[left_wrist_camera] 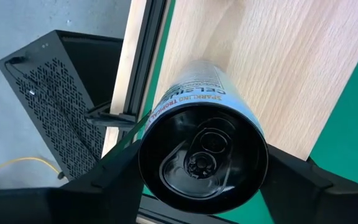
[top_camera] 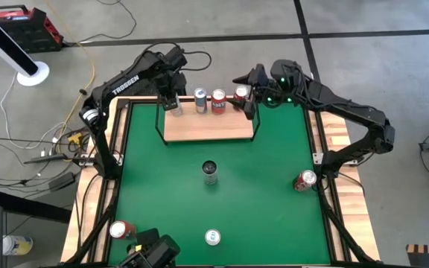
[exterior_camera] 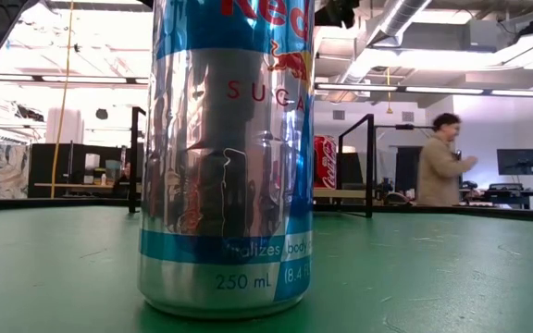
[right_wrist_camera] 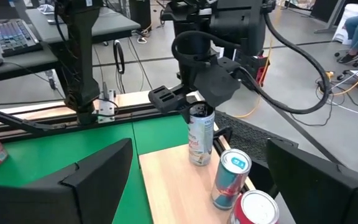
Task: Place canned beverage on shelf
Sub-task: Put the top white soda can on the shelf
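Note:
The shelf, a light-wood board in a black wire frame, lies at the far middle of the green mat. Along its far edge stand a slim white can with a black top, a blue-silver can and two red cans. My left gripper is over the shelf's far left corner, shut on the white can. My right gripper hangs open above the shelf's far right corner; the blue-silver can and a red can stand below and ahead of its fingers. My left gripper pinches the white can's upper part between its two fingers, one on each side just below the black top. The fingers come from above, pointing steeply down. The can stands upright, its base on the shelf board near the far left corner.
Loose cans on the mat: a dark one in the middle, a red one upright at the right, a silver-blue one near the front, filling the low view, and a red one front left. A person stands beyond the table.

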Tool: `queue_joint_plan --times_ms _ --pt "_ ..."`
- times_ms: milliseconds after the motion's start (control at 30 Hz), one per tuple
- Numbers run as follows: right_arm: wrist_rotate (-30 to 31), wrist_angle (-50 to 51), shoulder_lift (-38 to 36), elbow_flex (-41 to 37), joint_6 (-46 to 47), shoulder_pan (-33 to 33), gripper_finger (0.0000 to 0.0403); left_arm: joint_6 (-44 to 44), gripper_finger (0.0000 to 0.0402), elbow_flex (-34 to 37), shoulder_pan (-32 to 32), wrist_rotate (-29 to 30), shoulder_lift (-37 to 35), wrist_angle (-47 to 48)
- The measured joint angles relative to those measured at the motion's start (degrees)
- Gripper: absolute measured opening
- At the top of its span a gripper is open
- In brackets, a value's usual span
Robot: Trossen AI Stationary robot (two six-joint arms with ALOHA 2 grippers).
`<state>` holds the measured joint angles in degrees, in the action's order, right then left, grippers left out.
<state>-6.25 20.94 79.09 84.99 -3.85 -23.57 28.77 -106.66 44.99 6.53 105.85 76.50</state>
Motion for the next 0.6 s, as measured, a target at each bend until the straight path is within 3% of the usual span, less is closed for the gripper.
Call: queue_joint_plan --times_ms 167,600 --pt "-0.01 0.05 0.00 0.00 -1.11 -0.22 0.0391 0.20 0.0311 0.25 0.01 -0.25 0.34 -0.04" --pt "-0.12 0.55 -0.02 0.00 -2.83 -0.29 0.0391 2.58 0.0321 0.23 -0.02 0.19 0.30 -3.55"
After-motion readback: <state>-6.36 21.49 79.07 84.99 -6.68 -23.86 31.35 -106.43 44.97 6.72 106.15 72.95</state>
